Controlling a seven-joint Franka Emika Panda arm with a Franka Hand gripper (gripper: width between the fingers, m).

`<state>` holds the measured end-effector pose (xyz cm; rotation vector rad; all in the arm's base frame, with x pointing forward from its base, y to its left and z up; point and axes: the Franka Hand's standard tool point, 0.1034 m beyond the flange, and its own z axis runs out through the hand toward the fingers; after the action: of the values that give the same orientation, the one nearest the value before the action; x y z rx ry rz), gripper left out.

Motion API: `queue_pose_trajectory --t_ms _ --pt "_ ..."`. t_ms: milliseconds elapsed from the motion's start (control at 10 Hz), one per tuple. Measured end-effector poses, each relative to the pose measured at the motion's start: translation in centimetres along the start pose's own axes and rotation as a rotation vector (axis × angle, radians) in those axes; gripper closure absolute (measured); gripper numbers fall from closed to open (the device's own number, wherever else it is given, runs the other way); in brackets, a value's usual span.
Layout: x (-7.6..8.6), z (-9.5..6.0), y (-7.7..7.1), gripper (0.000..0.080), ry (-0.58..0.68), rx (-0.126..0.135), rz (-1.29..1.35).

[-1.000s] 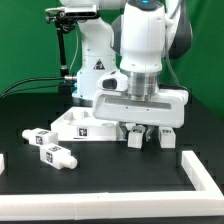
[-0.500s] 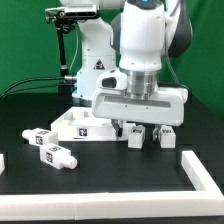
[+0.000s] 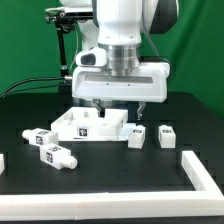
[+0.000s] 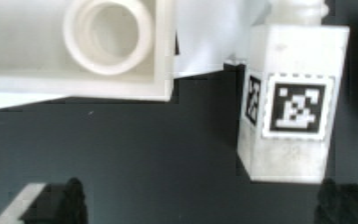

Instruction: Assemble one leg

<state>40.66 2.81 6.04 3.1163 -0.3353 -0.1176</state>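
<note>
Several white legs with black-and-white tags lie on the black table. Two lie toward the exterior view's right point(image 3: 137, 137) point(image 3: 168, 137) and two lie at its left point(image 3: 38, 135) point(image 3: 56, 155). The large white square panel point(image 3: 90, 126) lies in the middle. My gripper point(image 3: 120, 108) hangs open and empty above the panel's right end, apart from every leg. In the wrist view, one leg point(image 4: 293, 100) lies beside the panel's corner with its round hole point(image 4: 108, 40). My gripper point(image 4: 202, 203) shows both dark fingertips point(image 4: 55, 203) wide apart with bare table between them.
A white L-shaped bar point(image 3: 198, 170) lies along the front right of the table. Another white piece point(image 3: 2, 162) shows at the left edge. The robot base point(image 3: 95, 60) and a black stand point(image 3: 65, 45) are behind the panel.
My gripper has risen and moved to the exterior view's left, from low over the two right legs to above the panel. The legs stay where they were.
</note>
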Motion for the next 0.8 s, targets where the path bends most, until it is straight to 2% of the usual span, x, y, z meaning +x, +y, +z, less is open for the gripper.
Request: queue_pose_trajectory --t_ms 300,500,600,800 --pt "0.0 0.0 0.3 0.0151 -0.005 0.0 -0.055" --pt "-0.5 0.1 3.1 0.0151 -0.04 0.007 -0.203" --pt "-0.5 0.1 4.4 0.0151 -0.02 0.01 -0.322" --pt "-1.7 0.6 6.2 0.0151 0.031 0.004 -0.424"
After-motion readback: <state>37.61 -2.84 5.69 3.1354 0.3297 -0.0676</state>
